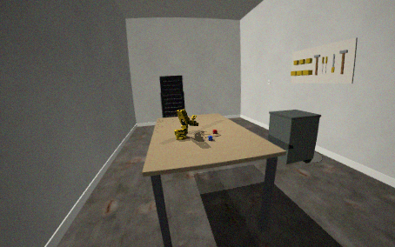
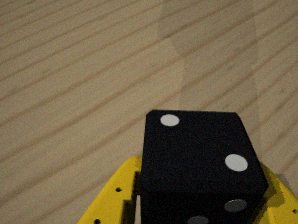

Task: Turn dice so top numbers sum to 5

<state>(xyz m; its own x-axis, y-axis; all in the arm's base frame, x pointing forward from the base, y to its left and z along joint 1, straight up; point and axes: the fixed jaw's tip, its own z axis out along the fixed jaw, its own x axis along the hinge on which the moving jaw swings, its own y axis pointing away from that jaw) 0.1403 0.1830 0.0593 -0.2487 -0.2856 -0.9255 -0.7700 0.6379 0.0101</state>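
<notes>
My gripper [image 1: 194, 123] is shut on a black die [image 2: 196, 163] and holds it above the wooden table top. In the wrist view the die fills the space between the yellow fingers. One of its faces shows two white pips and the face below it shows three. A red die [image 1: 214, 130] and a blue die [image 1: 210, 137] lie on the table to the right of the arm. A grey patch [image 1: 201, 141] beside the blue die may be the mat or a shadow; I cannot tell which.
The yellow arm [image 1: 182, 129] stands left of the middle of the wooden table [image 1: 217, 154]. A grey cabinet [image 1: 293, 132] stands on the floor to the right. A tool board [image 1: 324, 63] hangs on the right wall.
</notes>
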